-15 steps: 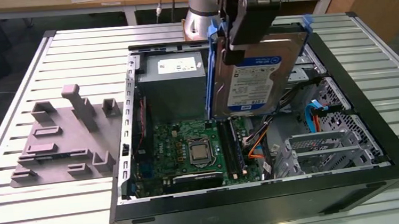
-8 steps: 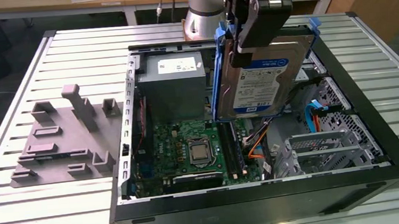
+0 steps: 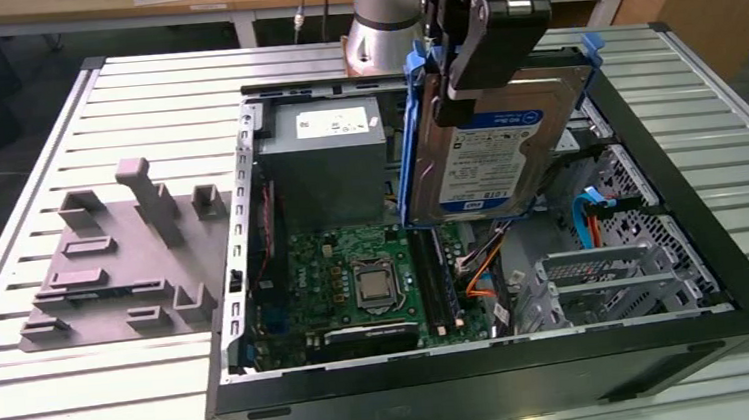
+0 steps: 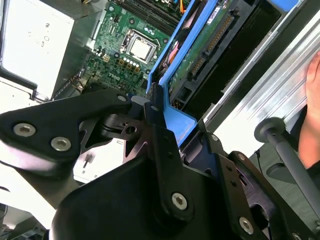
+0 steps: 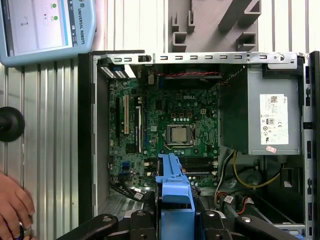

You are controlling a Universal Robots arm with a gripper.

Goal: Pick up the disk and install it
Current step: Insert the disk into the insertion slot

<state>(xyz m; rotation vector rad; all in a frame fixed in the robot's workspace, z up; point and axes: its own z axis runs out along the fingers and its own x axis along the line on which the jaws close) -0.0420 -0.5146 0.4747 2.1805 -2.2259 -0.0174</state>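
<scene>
The disk (image 3: 489,156), silver with a white-and-blue label and a blue bracket round its edges, hangs upright and slightly tilted above the open computer case (image 3: 495,376). My gripper (image 3: 474,74) is shut on its upper end, one black finger lying across the labelled face. In the second wrist view the disk (image 4: 200,47) is seen edge-on, reaching down toward the case from the black gripper (image 4: 152,112). In the first wrist view the blue bracket (image 5: 173,192) sticks out from the gripper (image 5: 173,222) over the lower edge of the motherboard.
Inside the case lie a green motherboard (image 3: 367,281), a grey power supply box (image 3: 323,154) and a metal drive cage (image 3: 614,276). A grey fixture (image 3: 125,260) sits on the slatted table. A person's hand (image 5: 12,210) and a teach pendant (image 5: 45,27) are beside the case.
</scene>
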